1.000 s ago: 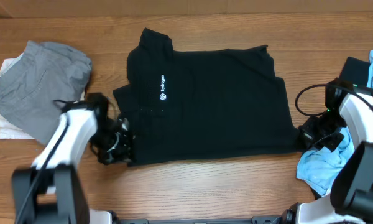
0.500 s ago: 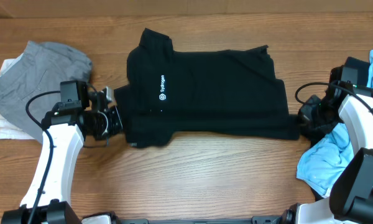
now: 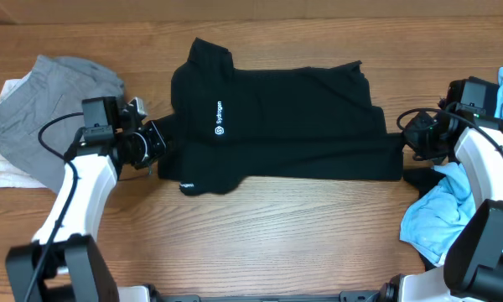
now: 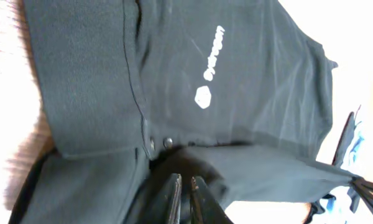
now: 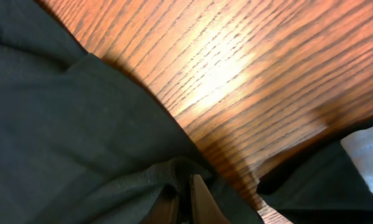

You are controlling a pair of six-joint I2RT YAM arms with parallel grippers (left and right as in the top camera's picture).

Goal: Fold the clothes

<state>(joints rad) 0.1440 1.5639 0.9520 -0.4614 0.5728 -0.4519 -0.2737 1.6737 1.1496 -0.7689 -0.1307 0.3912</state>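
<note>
Right hand (image 5: 183,190) on shirt (image 5: 62,124), wrist and overhead views

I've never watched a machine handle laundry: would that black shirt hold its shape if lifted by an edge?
Probably not: the black shirt lies in soft folds and bunches at the right gripper, so it would likely droop. It looks thin, so probably light. Pushed, it would likely wrinkle rather than slide whole.

print on the black shirt (image 3: 302,126)
a white logo (image 4: 202,98) and one line of lettering (image 4: 215,53), just ahead of the left gripper (image 4: 185,186); letters read "Sydrogen".
</note>
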